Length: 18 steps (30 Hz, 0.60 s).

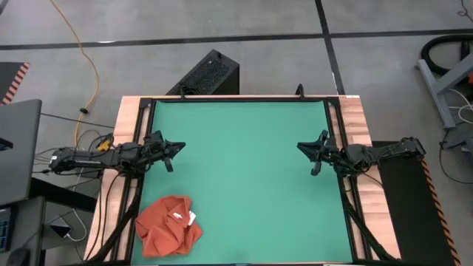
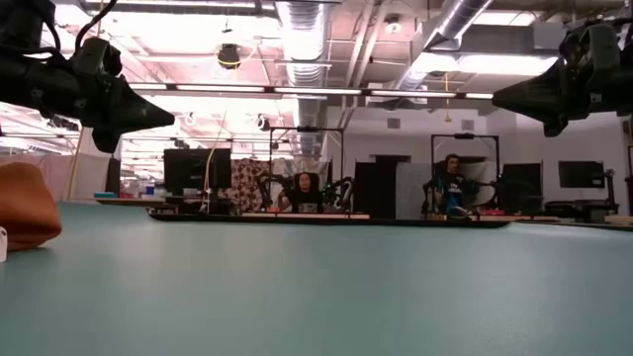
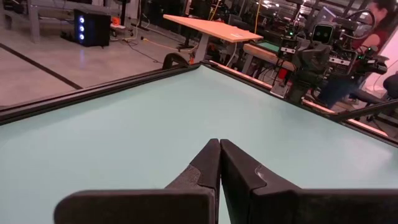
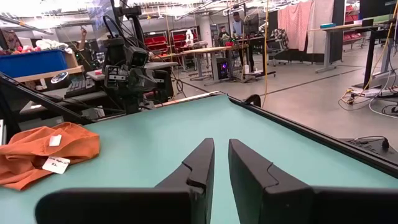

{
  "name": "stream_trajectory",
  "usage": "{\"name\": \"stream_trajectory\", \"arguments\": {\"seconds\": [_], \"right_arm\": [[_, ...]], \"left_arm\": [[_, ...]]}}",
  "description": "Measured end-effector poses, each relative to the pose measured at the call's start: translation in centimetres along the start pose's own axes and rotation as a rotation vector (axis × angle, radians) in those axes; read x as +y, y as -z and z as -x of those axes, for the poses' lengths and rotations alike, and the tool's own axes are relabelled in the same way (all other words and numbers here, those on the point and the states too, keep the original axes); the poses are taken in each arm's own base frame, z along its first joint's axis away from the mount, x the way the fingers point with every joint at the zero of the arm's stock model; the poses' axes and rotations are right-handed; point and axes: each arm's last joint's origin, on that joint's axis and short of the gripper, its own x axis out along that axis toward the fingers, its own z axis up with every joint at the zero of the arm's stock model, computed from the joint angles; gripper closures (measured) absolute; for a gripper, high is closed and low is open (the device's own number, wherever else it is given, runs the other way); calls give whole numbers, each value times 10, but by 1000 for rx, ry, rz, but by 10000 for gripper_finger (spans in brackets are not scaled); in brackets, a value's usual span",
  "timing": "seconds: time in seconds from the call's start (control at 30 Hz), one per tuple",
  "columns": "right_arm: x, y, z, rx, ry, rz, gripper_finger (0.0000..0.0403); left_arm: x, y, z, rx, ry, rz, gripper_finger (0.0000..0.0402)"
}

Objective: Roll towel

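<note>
The orange-red towel [image 1: 168, 225] lies crumpled on the green mat [image 1: 244, 170] at the near left corner, its white tag [image 1: 186, 216] on top. It also shows in the low view [image 2: 25, 203] and the right wrist view [image 4: 43, 152]. My left gripper [image 1: 181, 148] hovers above the mat's left edge, beyond the towel toward the far side, shut and empty [image 3: 219, 146]. My right gripper [image 1: 301, 146] hovers above the mat's right edge, its fingers [image 4: 221, 146] a narrow slit apart, empty. Both point toward the mat's middle.
A black frame [image 1: 240, 99] borders the mat on the wooden table [image 1: 133, 111]. A black box [image 1: 211, 74] stands on the floor behind the far edge. People sit at desks far beyond the table [image 2: 302, 188]. Bare mat lies between the two grippers.
</note>
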Motion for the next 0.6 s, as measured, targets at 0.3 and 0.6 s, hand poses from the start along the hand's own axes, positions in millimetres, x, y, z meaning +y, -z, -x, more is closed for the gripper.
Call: {"name": "stream_trajectory", "arguments": {"seconds": [0.3,0.6], "right_arm": [[0,0,0,0,0,0,330],[0,0,0,0,0,0,330]], "left_arm": [[0,0,0,0,0,0,401],[1,-3,0,-42,-45,4,402]]}}
